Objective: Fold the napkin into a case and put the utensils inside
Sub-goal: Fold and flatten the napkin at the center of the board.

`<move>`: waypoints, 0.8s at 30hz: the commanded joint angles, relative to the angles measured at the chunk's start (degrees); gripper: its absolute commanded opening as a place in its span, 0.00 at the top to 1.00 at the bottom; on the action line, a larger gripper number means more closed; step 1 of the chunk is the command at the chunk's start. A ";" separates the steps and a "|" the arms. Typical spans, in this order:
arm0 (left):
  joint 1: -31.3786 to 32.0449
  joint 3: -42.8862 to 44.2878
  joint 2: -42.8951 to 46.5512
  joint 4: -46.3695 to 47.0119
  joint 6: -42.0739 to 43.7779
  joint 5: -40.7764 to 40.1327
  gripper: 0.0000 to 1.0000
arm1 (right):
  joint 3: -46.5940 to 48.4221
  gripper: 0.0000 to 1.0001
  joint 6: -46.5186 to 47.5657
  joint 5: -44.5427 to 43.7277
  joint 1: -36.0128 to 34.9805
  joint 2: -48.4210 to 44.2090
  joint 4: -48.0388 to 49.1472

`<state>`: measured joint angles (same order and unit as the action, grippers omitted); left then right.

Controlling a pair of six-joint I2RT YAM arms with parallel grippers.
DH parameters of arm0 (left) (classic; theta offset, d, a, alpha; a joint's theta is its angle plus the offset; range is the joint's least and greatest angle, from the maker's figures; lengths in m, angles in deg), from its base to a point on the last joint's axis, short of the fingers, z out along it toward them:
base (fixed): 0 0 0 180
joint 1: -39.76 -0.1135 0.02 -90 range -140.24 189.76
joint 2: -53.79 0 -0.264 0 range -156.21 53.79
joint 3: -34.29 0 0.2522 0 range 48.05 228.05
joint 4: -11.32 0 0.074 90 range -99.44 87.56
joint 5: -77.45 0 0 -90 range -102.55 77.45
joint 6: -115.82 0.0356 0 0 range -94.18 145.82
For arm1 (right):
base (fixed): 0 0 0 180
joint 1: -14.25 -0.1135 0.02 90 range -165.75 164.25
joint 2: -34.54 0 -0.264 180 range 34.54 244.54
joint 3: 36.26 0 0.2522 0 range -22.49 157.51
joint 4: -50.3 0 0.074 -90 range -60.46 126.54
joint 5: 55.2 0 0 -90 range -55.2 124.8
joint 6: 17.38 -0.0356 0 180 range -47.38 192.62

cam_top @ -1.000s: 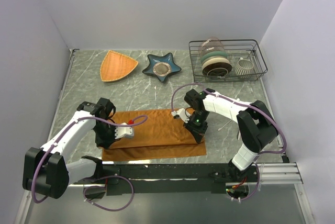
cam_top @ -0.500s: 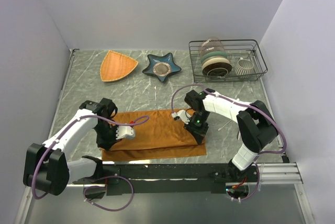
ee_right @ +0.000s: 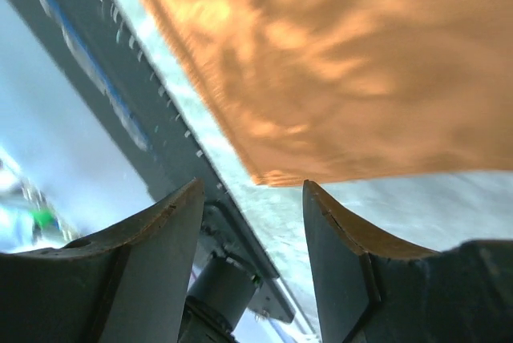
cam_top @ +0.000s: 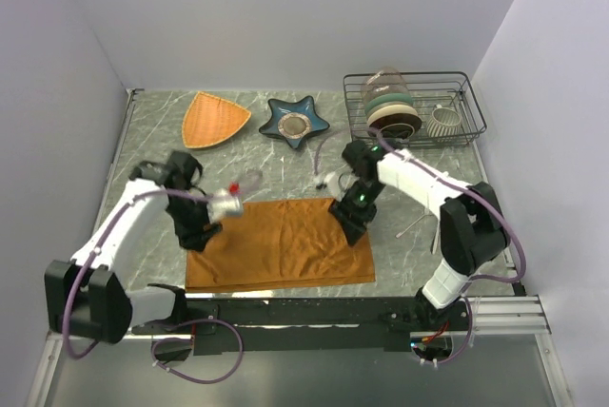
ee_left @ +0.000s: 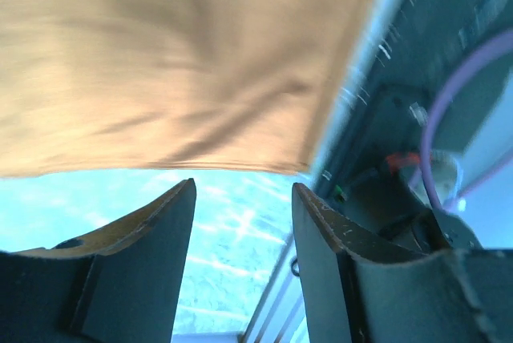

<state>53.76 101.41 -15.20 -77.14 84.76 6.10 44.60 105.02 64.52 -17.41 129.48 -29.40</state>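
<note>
The napkin (cam_top: pixel 281 250) lies flat on the worktop (cam_top: pixel 257 164), near and central, a wide rectangle with its long edges running left to right. From how it lies, the folding step is in hand. The cloth is not yet the narrow case the task wants, and I cannot tell how many layers it has.

The left end effector (cam_top: pixel 202 238) hangs over the napkin's far left corner and the right end effector (cam_top: pixel 350 229) over its far right corner. Each has its jaws well apart, and neither holds or touches anything. In both wrist views the cloth edge shows beyond the fingers, with bare worktop in the gap.

A thin silver utensil (cam_top: pixel 416 226) lies on the worktop right of the napkin, partly behind the right arm. I cannot make out a second one.

The next move probably calls for both end effectors to pinch one long edge at matching points. They would carry it across evenly so the fold stays straight.
</note>
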 commanded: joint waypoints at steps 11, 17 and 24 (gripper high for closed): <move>-23.14 25.82 -27.94 16.25 -19.39 11.23 0.50 | 23.87 0.51 -0.07 -8.53 12.76 9.82 11.44; -23.05 30.13 -35.59 13.97 -13.15 12.11 0.47 | 29.23 0.51 3.80 -6.95 12.59 17.91 10.39; -20.86 30.05 -39.55 12.39 -6.91 10.70 0.42 | 28.54 0.42 7.94 -5.72 10.84 21.52 8.54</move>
<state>31.20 130.20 -54.02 -62.43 72.43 15.59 71.61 109.26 57.83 -4.75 151.10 -19.73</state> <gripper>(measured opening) 0.572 0.566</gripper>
